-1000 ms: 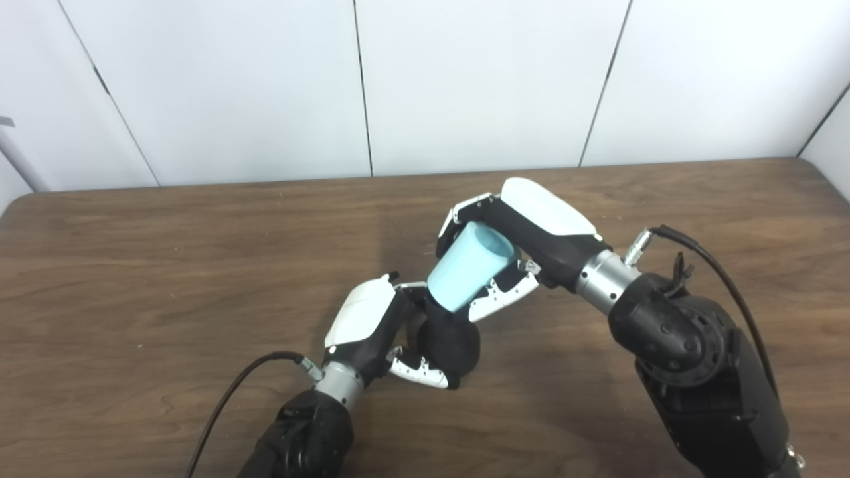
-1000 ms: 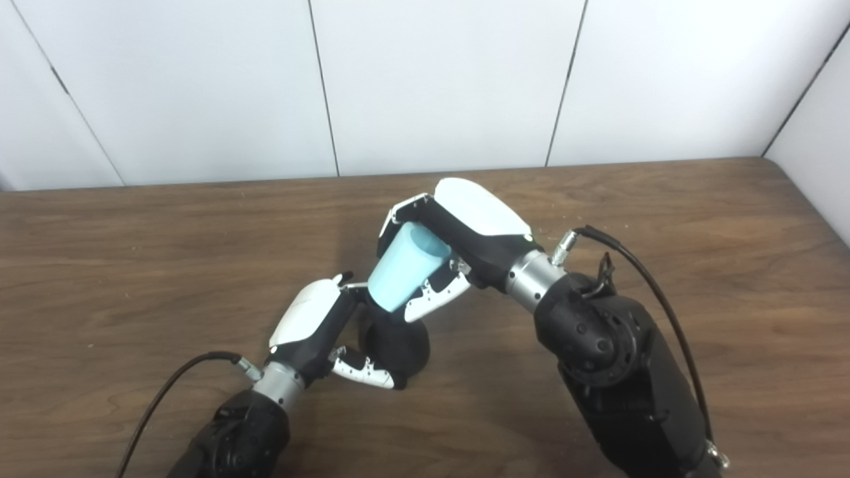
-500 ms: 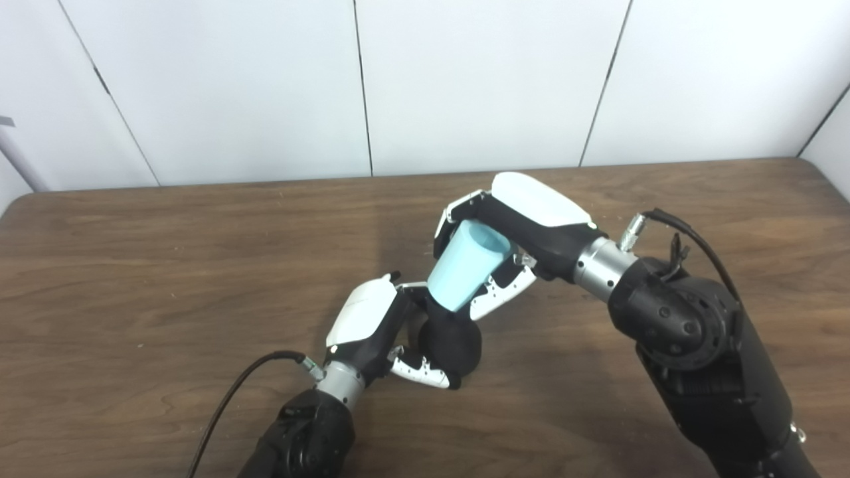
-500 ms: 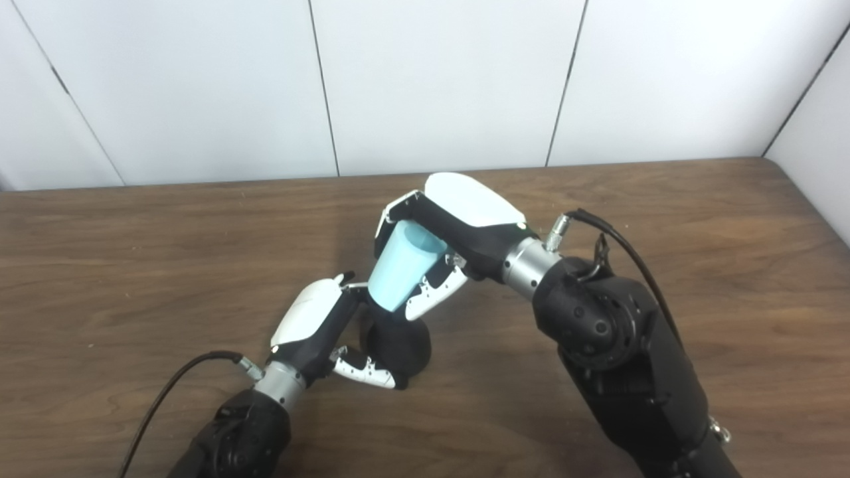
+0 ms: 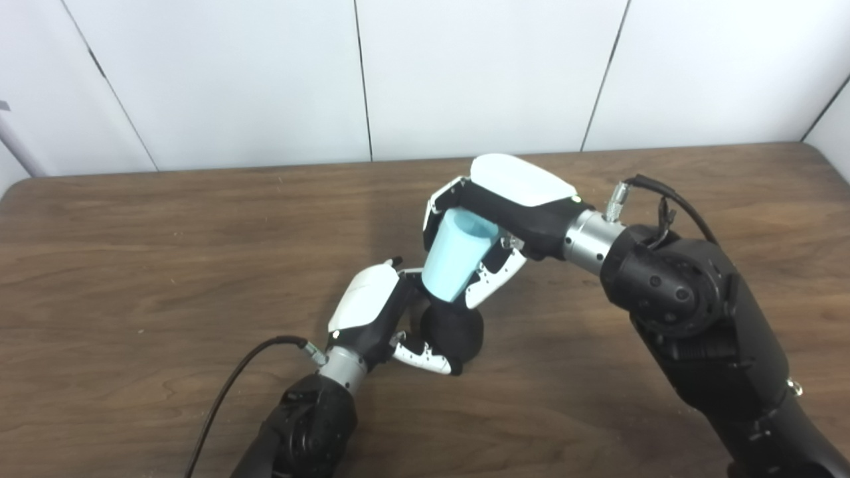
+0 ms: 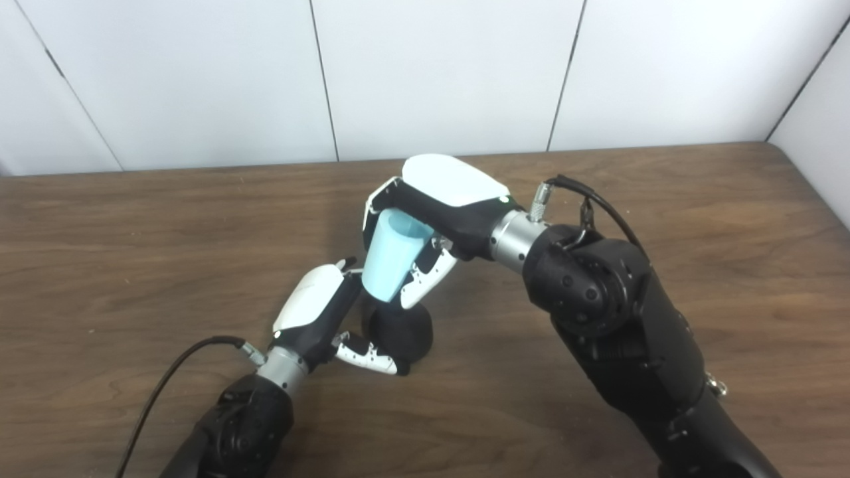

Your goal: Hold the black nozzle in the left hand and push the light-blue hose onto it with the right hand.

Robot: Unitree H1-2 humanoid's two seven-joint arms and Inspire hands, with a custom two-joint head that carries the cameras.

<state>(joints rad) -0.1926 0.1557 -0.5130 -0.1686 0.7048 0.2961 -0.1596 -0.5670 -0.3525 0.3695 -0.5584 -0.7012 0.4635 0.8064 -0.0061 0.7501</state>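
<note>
The brown wood-grain table (image 5: 133,252) fills the view in front of white wall panels, and both arms reach in over it to meet near its middle. The right hand (image 5: 495,219) is the larger presence, angled down from the right with its fingers (image 5: 495,282) wrapped around the light-blue hose (image 5: 451,255), a short tapered sleeve that looks more like a small cup, wide open end up near the palm and narrow end pointing down. Below it the left hand (image 5: 378,312) is curled around the black nozzle (image 5: 453,332), a rounded dark piece whose bulb sits low by the table while its neck rises into the narrow end of the hose. The two parts are touching there; how far the neck has gone in cannot be told, since the sleeve hides it. The hose looks light and thin-walled, probably somewhat flexible, so a hard squeeze could oval its mouth and fight the fit; holding it around the middle, as now, and pushing along its axis seems sound. The nozzle looks smooth and rounded, likely to roll or slip, so the left fingers (image 5: 422,358) cupping under the bulb give the better brace.
</note>
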